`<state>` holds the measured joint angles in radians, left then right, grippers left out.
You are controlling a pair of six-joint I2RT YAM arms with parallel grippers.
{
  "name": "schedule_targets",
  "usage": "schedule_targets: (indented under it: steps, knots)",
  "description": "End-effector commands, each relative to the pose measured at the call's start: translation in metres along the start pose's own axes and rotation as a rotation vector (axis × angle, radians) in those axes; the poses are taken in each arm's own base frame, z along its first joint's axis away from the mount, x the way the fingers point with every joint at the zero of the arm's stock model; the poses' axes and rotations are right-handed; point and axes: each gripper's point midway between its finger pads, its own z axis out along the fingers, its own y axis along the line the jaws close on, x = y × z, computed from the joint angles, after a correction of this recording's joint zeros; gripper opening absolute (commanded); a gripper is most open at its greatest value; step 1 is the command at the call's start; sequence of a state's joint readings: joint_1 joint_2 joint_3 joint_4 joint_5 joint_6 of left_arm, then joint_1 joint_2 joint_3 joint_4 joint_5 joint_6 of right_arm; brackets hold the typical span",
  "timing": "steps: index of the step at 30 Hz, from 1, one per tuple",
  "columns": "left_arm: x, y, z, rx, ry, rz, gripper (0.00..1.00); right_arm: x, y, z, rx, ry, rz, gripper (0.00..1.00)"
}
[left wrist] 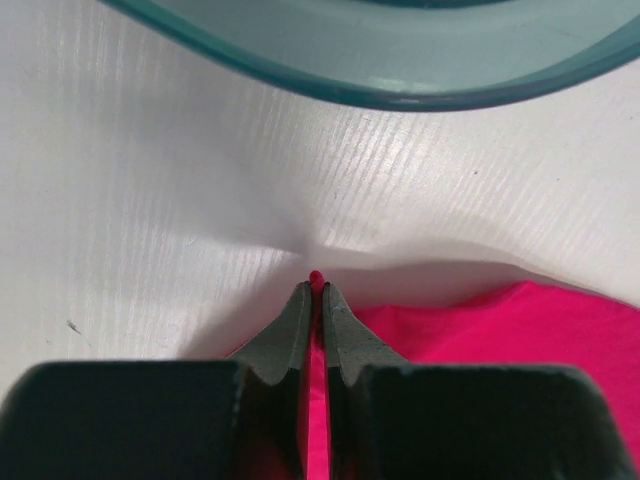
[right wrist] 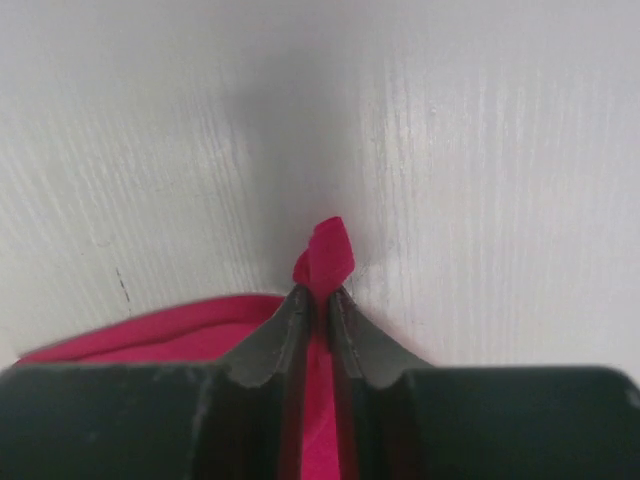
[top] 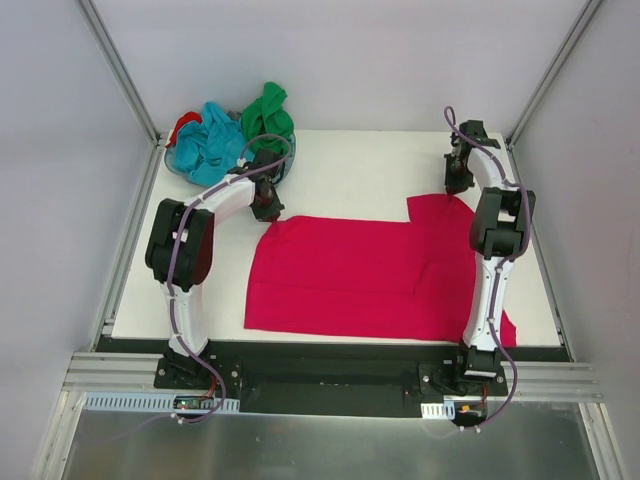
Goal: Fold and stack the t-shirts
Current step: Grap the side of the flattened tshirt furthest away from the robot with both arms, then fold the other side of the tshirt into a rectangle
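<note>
The left gripper [left wrist: 316,286] is closed on the far-left corner of the crimson-pink t-shirt [top: 350,275], and the right gripper [right wrist: 320,290] is clamped on a small fold at its far-right edge. The shirt is spread flat on the white table [top: 350,165], its long axis running left to right between the arms. A turquoise t-shirt [top: 208,147], a green t-shirt [top: 268,115] and a red t-shirt [top: 183,123] are heaped at the basket [top: 175,165] in the far-left corner.

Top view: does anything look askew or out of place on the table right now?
Nothing looks spilled or damaged. The crimson-pink t-shirt lies slightly skewed, and its near right corner seems to reach the front edge of the table. The left gripper and right gripper each pinch its far edge.
</note>
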<state>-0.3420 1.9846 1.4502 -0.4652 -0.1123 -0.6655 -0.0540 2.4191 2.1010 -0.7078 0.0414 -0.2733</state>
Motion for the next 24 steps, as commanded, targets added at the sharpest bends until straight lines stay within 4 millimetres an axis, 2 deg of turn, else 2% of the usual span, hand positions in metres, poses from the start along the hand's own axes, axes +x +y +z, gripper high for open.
schedule_targets:
  steps: [1, 2, 5, 8, 12, 18, 22, 24]
  knots:
    - [-0.008, -0.009, -0.029, 0.036, -0.046, 0.019, 0.0, -0.002, 0.003, -0.023, -0.021, -0.013, -0.009, 0.05]
    - [-0.009, -0.009, -0.031, 0.039, -0.05, 0.02, 0.0, -0.008, 0.005, -0.032, -0.031, -0.041, -0.009, 0.01]
    - [-0.007, -0.01, -0.038, 0.053, -0.055, 0.023, 0.0, -0.016, 0.012, -0.056, -0.07, -0.12, 0.003, 0.01]
    - [-0.003, -0.008, -0.046, 0.055, -0.062, 0.032, 0.0, -0.011, 0.015, -0.085, -0.094, -0.199, 0.009, 0.01]
    - [0.007, -0.004, -0.054, 0.056, -0.063, 0.044, 0.0, 0.017, 0.015, -0.114, -0.101, -0.214, 0.028, 0.01]
    - [0.025, 0.005, -0.068, 0.051, -0.075, 0.07, 0.0, 0.064, 0.012, -0.141, -0.088, -0.218, 0.06, 0.01]
    - [0.037, 0.017, -0.077, 0.044, -0.079, 0.072, 0.0, 0.09, 0.006, -0.163, -0.062, -0.244, 0.092, 0.01]
    - [0.043, 0.024, -0.081, 0.035, -0.086, 0.072, 0.0, 0.102, -0.006, -0.174, 0.001, -0.264, 0.111, 0.01]
